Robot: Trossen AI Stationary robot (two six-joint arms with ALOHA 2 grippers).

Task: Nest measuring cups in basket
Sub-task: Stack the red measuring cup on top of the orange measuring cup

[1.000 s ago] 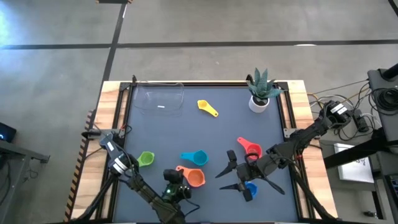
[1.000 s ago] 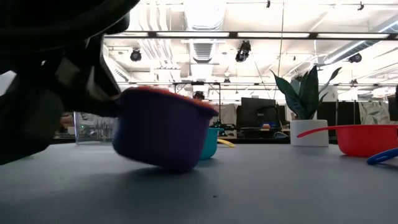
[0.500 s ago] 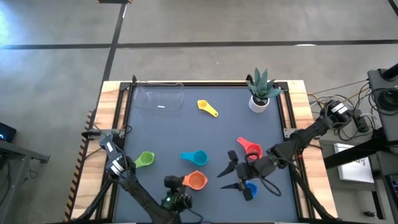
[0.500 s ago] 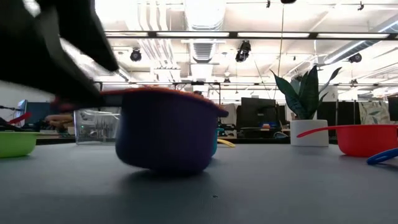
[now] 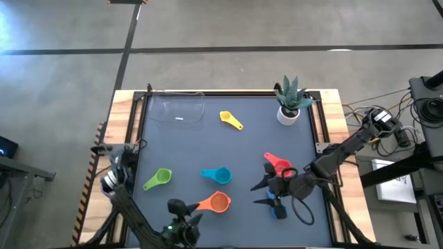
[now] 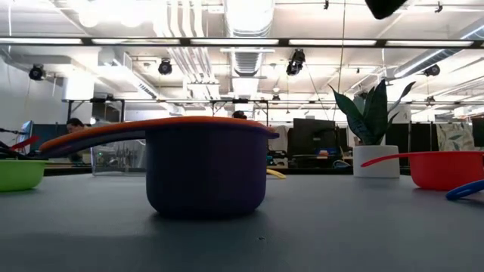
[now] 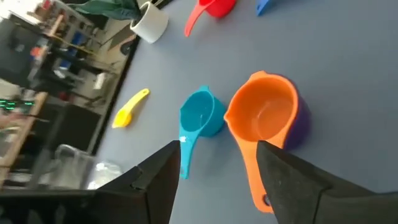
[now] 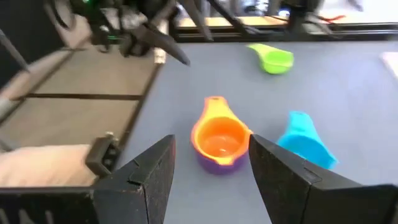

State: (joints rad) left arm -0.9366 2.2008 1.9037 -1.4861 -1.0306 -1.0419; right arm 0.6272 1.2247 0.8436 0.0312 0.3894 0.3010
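Looking down from the high view, the basket is seen at the far left of the table, with no cup visible in it. The yellow cup lies just beside it, and the potted plant stands at the far right corner. Nearer the arms, the green cup, the light blue cup and the red cup are spread across the mat. The orange cup is set inside the purple cup, only a dark rim of which shows. The left gripper is placed just beside the orange handle, its fingers spread and clear of it. The right gripper is held open beside the blue cup, nothing being gripped.

At table height, the purple cup is seen standing flat with the orange cup seated in it, the handle stretching toward the green cup. The red cup and the plant are seen farther off.

From the left wrist, the two dark fingers are shown apart, the orange handle lying between them untouched; the orange cup, purple cup, light blue cup and yellow cup lie ahead.

From the right wrist, open fingers frame the nested orange cup over the purple cup, with the light blue cup and green cup nearby.
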